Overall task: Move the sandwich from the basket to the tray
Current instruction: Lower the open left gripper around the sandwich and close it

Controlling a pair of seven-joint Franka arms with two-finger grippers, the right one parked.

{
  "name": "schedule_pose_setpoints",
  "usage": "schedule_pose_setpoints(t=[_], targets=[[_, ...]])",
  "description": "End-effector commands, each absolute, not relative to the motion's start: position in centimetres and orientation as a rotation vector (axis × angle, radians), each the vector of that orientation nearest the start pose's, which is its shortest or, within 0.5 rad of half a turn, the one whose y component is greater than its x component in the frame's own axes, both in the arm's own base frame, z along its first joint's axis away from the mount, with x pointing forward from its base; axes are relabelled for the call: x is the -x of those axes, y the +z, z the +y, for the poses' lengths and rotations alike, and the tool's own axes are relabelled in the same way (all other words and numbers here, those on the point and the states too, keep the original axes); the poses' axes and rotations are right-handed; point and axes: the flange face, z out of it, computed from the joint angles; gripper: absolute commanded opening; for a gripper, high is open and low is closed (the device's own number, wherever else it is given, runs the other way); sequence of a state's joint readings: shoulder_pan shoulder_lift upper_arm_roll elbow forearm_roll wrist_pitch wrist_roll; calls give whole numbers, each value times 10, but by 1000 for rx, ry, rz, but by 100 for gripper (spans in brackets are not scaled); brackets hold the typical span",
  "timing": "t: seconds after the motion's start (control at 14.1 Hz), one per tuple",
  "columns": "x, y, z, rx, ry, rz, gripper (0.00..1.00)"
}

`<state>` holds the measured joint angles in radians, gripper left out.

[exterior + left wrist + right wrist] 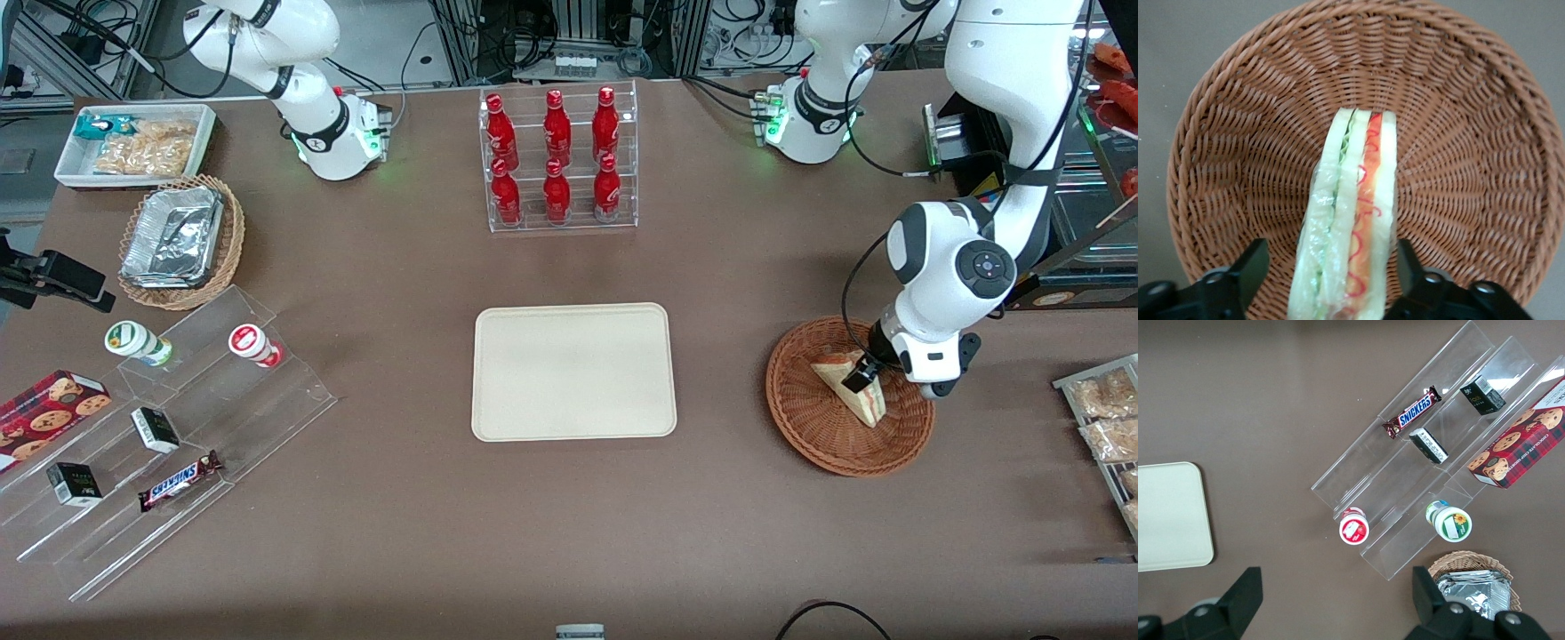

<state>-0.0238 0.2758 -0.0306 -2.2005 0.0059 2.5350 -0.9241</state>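
The sandwich (855, 388), a wrapped white-bread wedge with pink-red and green filling, lies in the reddish-brown wicker basket (822, 444) toward the working arm's end of the table. My left gripper (867, 378) is down in the basket and open, one finger on each side of the sandwich. In the left wrist view the sandwich (1351, 213) stands on edge between the black fingers (1255, 263), with a gap at one finger and the other finger close against the bread. The gripper (1331, 260) hangs over the basket's weave (1238, 133). The cream tray (573, 372) lies at mid-table, bare, and shows in the right wrist view (1168, 513).
A clear rack of red bottles (558, 160) stands farther from the front camera than the tray. A tan basket with foil containers (182, 240), a white snack bin (133, 142) and acrylic steps with snacks (169, 427) are toward the parked arm's end. Snack packets (1107, 418) lie beside the basket.
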Motion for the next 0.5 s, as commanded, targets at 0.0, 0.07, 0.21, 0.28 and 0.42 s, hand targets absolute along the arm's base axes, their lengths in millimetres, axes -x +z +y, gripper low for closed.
schedule_pose_setpoints(t=[0.0,0.07,0.21,0.28,0.42], targets=[[-571,267,-35,2872,-91,-1358,10],[-574,271,-35,2874,-100,-1357,8],[-583,283,-38,2869,-44,-1319,6],[-587,291,-45,2882,-2,-1254,6],[-592,303,-50,2891,63,-1171,6]])
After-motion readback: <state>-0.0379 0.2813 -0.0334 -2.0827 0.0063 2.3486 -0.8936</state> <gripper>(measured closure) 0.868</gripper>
